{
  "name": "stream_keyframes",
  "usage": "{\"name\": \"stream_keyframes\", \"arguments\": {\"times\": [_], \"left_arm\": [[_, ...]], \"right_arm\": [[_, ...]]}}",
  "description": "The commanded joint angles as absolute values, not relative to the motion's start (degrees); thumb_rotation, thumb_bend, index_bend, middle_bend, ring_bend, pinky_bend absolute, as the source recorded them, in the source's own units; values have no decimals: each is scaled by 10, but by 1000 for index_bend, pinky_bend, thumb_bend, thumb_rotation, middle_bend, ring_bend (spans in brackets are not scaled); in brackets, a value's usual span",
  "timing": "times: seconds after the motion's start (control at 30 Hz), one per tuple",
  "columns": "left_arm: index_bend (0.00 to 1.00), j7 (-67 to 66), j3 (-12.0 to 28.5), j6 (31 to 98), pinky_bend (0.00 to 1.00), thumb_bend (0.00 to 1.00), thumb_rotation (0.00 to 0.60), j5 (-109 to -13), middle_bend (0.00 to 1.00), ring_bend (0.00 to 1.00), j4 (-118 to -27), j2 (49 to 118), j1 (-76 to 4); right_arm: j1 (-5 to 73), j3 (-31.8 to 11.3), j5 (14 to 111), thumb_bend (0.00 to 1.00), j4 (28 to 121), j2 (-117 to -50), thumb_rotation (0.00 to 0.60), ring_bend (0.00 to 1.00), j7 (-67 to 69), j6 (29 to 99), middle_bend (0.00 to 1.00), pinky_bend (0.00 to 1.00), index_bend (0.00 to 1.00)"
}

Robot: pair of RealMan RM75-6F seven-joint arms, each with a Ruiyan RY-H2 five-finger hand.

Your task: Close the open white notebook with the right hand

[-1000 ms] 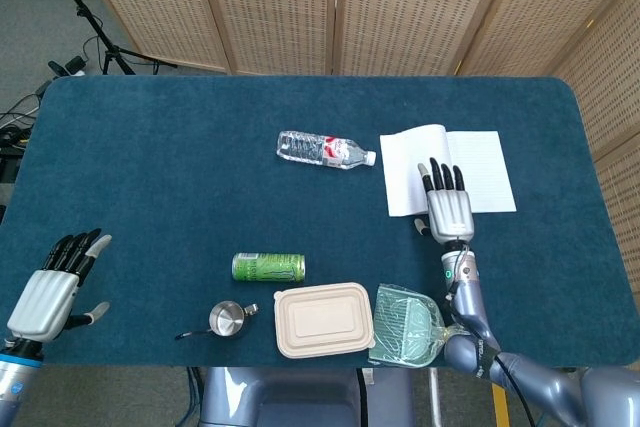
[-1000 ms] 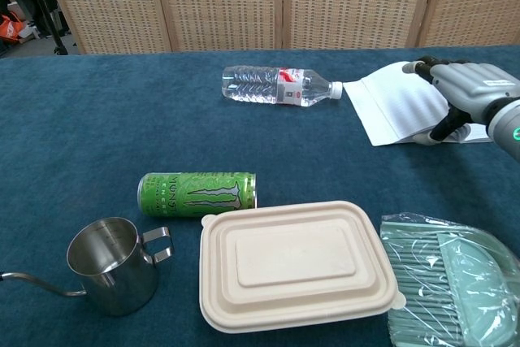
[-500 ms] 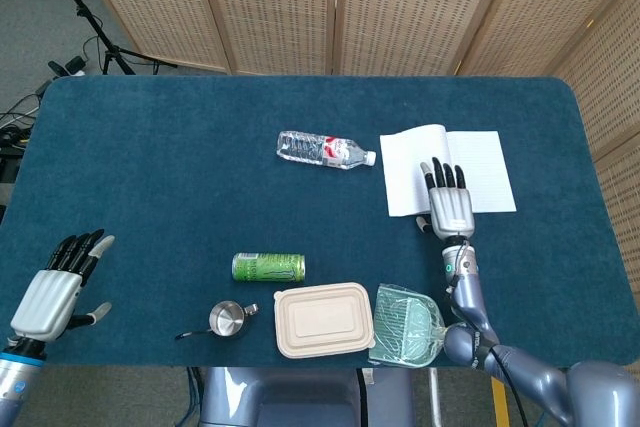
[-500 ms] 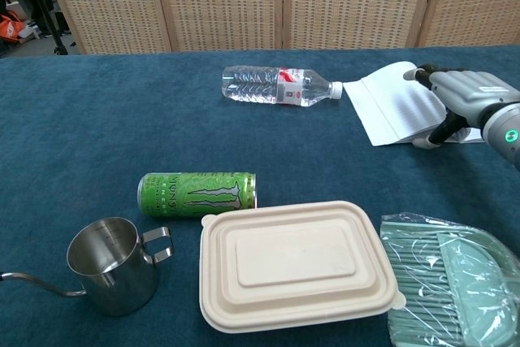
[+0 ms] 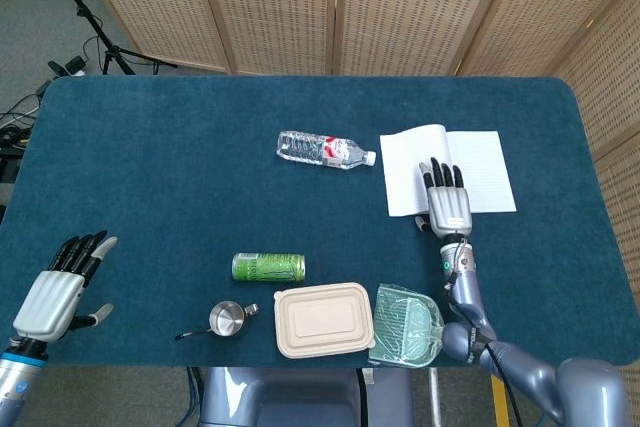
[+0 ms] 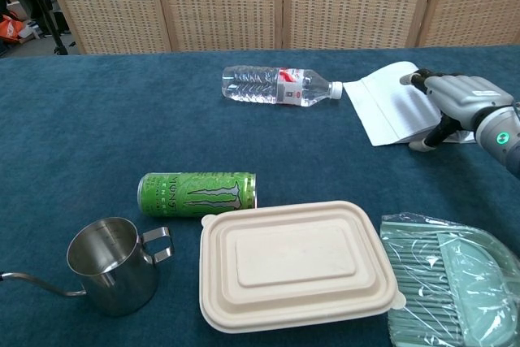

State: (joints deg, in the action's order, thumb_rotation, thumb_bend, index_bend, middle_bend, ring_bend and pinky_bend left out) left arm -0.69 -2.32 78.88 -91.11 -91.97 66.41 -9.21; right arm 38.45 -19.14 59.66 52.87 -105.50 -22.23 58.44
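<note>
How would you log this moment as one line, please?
notebook: open, flat | right hand: over its near edge, fingers extended | left hand: idle, open

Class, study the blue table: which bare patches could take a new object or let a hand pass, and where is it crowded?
Free: the wide left stretch between the water bottle, the green can and the left hand; also the far strip behind the bottle. Crowded: the near edge, where steel pitcher, lidded container and green bagged item sit close, and the right, where the right hand overlaps the notebook.
</note>
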Motion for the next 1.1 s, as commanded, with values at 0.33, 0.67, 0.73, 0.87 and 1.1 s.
{"name": "stream_keyframes", "arguments": {"times": [0.33, 0.67, 0.73, 0.87, 1.1], "left_arm": [[0, -6, -29, 788, 0, 187, 600, -919, 0, 0, -921, 664, -93], [0, -1, -32, 788, 0, 187, 600, -923, 0, 0, -923, 663, -94], [0, 0, -32, 788, 0, 187, 600, -923, 0, 0, -924, 663, -94], [0, 2, -33, 786, 0, 187, 600, -923, 0, 0, -924, 662, -94], [0, 1, -34, 785, 0, 188, 600, -924, 0, 0, -925, 663, -95]], "right_arm": [[394, -192, 594, 260, 500, -1068, 600, 0, -214, 574, 0, 0, 0], [400, -201, 598, 260, 463, -1088, 600, 0, -186, 585, 0, 0, 0], [400, -203, 599, 260, 457, -1092, 600, 0, -177, 589, 0, 0, 0], [399, -210, 599, 293, 444, -1101, 600, 0, -155, 597, 0, 0, 0], [396, -217, 601, 389, 432, -1106, 600, 0, -140, 612, 0, 0, 0]]}}
